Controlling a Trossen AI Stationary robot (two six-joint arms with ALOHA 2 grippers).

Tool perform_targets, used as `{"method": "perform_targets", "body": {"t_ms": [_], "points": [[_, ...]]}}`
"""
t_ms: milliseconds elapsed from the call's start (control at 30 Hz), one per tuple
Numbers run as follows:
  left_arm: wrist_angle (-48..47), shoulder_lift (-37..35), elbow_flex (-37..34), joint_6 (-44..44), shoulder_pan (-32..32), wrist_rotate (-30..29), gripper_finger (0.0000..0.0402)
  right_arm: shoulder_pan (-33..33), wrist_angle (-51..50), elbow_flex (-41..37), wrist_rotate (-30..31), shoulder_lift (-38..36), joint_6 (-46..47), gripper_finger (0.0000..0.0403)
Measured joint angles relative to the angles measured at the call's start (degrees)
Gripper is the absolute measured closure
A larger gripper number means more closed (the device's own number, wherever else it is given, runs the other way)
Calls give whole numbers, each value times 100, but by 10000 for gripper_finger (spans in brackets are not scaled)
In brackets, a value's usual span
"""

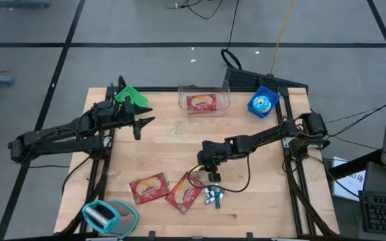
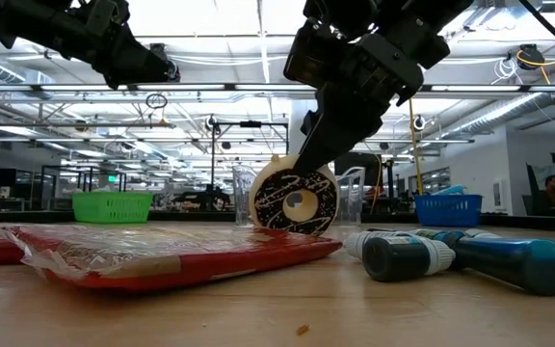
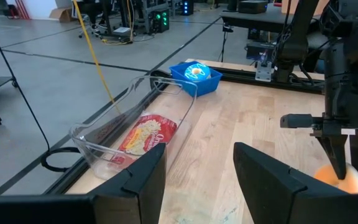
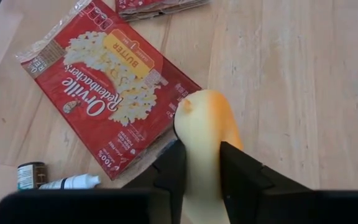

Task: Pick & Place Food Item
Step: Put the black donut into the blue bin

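A round food item (image 2: 295,202) with a yellow-orange rim (image 4: 207,121) and a dark face with pale squiggles stands on edge near the table's middle (image 1: 198,168). My right gripper (image 4: 201,155) comes down on it at a slant (image 2: 311,159) and is closing on it. Just in front of it lies a red popcorn packet (image 4: 114,81). My left gripper (image 3: 197,180) hovers open above the table's far left (image 1: 143,120), touching nothing. My right gripper is closing on the round food item with its two fingers, one on each flat side, near the upper rim (image 4: 197,134). The fingers slant down from above and from the table's right. The item stands upright on edge; the packet hides its lower edge in the low view.
Two red popcorn packets (image 1: 148,187) (image 1: 184,193) and small bottles and markers (image 1: 213,195) lie near the front. A clear bin holding a packet (image 1: 203,100), a blue basket (image 1: 263,102) and a green basket (image 1: 129,96) stand at the back. A teal tape dispenser (image 1: 106,215) sits front left.
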Motion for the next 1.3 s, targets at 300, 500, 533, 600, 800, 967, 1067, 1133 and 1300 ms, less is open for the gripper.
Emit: {"method": "perform_targets", "body": {"t_ms": [300, 500, 533, 600, 800, 967, 1067, 1133, 1300], "points": [[0, 0, 0, 0, 0, 1, 215, -51, 9, -4, 11, -283, -1, 364], [-1, 0, 0, 0, 2, -1, 215, -198, -262, -5, 20, -868, -22, 374], [-4, 1, 0, 0, 2, -1, 215, -243, -334, -2, 20, -991, -33, 374], [0, 0, 0, 0, 0, 1, 215, -346, -629, -1, 39, -1278, -42, 374], [-2, 0, 0, 0, 2, 0, 215, -824, -1394, -4, 58, -2199, -157, 377], [0, 2, 0, 0, 0, 1, 215, -1355, -2174, -4, 813, -2947, -402, 376], [0, 0, 0, 0, 2, -1, 215, -1783, -2613, -4, 1402, -3349, -626, 375], [0, 1, 0, 0, 0, 1, 215, -2115, -2756, -4, 1872, -3569, -735, 377], [0, 0, 0, 0, 0, 1, 215, -3043, -2617, -199, 2886, -3977, -897, 379]]}}
